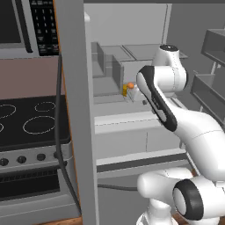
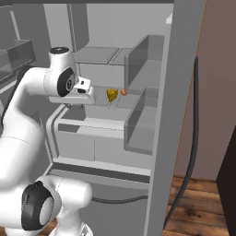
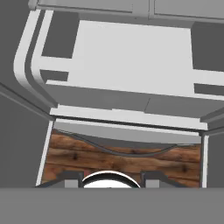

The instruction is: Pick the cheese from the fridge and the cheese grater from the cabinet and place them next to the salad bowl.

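The fridge [image 2: 103, 123] stands open before me, pale inside. The cheese [image 2: 111, 94], a small yellow wedge, lies on a glass shelf, and it is also the yellow chunk [image 1: 125, 90] beside my forearm. A tiny orange ball [image 2: 123, 91] rests just right of it. My gripper [image 2: 79, 104] hangs left of the cheese and nearer to me, pointing down, apart from the cheese. In the hand view the gripper [image 3: 111, 181] is open with nothing between its fingertips [image 3: 71, 179], looking down at the fridge's lower drawers and the floor. The cheese grater, cabinet and salad bowl are out of view.
The fridge door with its grey bins [image 1: 211, 48] swings out on the arm's side. A thick grey fridge wall [image 1: 77, 110] separates the fridge from the black stove [image 1: 30, 118]. A black cable [image 2: 193, 138] runs down to the wooden floor [image 2: 193, 207].
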You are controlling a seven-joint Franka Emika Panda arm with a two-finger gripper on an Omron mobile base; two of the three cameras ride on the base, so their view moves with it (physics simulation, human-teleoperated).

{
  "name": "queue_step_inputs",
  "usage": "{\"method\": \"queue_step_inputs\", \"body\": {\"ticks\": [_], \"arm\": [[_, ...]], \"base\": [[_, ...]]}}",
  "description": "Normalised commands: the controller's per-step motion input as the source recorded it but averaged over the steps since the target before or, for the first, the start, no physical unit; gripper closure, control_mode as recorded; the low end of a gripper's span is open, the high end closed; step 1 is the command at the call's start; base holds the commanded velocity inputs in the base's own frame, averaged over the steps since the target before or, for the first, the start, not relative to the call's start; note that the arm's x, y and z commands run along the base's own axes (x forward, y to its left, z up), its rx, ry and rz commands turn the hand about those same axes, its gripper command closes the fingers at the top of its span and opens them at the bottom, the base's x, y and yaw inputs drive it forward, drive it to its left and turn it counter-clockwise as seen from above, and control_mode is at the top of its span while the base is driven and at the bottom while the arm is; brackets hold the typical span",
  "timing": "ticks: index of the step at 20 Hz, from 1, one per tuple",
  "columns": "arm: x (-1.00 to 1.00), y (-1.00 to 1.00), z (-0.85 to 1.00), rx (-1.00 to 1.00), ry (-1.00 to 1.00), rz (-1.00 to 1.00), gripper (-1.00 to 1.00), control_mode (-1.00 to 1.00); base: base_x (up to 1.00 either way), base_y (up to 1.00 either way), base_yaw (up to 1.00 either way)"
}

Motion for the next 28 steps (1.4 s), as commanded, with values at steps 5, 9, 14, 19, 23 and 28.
{"method": "queue_step_inputs", "body": {"ticks": [5, 9, 14, 19, 23, 28], "arm": [[-0.39, 0.0, 0.0, -0.01, -0.09, 0.0, -1.0, -1.0], [-0.61, 0.0, 0.01, -0.02, -0.24, 0.0, -1.0, -1.0], [-0.51, 0.01, 0.02, -0.02, -0.23, 0.0, -1.0, -1.0], [-0.52, 0.0, 0.0, 0.0, -0.19, 0.0, -1.0, -1.0], [-0.34, 0.0, 0.3, 0.0, -0.16, 0.0, -1.0, -1.0], [-0.17, 0.0, 0.58, 0.0, -0.06, 0.0, -1.0, -1.0]], "base": [[0.0, 0.0, 0.0], [0.0, 0.0, 0.0], [0.0, 0.0, 0.0], [0.0, 0.0, 0.0], [0.0, 0.0, 0.0], [0.0, 0.0, 0.0]]}}
